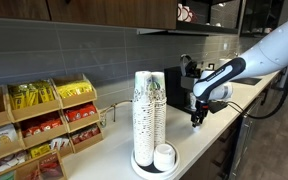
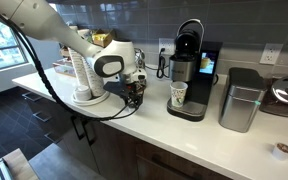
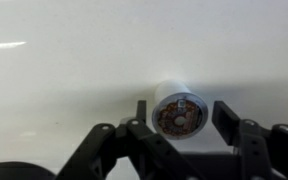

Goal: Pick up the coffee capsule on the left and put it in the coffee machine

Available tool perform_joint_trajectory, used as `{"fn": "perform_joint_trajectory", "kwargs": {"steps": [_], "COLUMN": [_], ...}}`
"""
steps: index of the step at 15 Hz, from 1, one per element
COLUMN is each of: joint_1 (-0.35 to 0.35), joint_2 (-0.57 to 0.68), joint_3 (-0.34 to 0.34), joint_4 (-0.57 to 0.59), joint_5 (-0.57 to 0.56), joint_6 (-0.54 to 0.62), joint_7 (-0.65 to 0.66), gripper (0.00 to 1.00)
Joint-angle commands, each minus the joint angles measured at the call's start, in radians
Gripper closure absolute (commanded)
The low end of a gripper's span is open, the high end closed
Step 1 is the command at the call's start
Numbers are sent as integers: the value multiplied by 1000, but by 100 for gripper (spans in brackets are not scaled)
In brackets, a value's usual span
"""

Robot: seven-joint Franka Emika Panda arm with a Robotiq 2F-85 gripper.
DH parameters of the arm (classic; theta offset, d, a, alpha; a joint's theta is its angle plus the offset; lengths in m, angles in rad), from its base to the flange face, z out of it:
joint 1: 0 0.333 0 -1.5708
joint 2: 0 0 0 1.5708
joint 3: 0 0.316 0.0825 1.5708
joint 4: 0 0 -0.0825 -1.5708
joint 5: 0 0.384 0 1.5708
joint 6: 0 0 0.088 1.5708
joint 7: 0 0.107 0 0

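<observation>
The small white coffee capsule [image 3: 180,112] sits between the fingers of my black gripper [image 3: 182,122], wide open, holding nothing; lid print unreadable.

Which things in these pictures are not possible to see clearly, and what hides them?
- Coffee capsule: the print on its top is blurred in the wrist view; in one exterior view the claw and arm hide it.
- Coffee machine: in an exterior view the arm covers part of it; its capsule slot cannot be seen.
- Other coffee capsule, in a lower corner of an exterior view: too small to make out its lid print.
</observation>
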State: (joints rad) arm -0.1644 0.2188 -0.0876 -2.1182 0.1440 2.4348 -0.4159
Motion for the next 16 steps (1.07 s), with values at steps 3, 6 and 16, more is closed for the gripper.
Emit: {"fn": "perform_joint_trajectory", "kwargs": {"steps": [3, 6, 16], "joint_1": [-22, -24, -7], "joint_2": [12, -17, -205], "joint_3": [10, 8, -37], "joint_4": [11, 10, 27], "joint_5": [9, 2, -98], "joint_6": [7, -10, -94], "joint_7": [-23, -25, -81], "gripper": [70, 70, 45]}}
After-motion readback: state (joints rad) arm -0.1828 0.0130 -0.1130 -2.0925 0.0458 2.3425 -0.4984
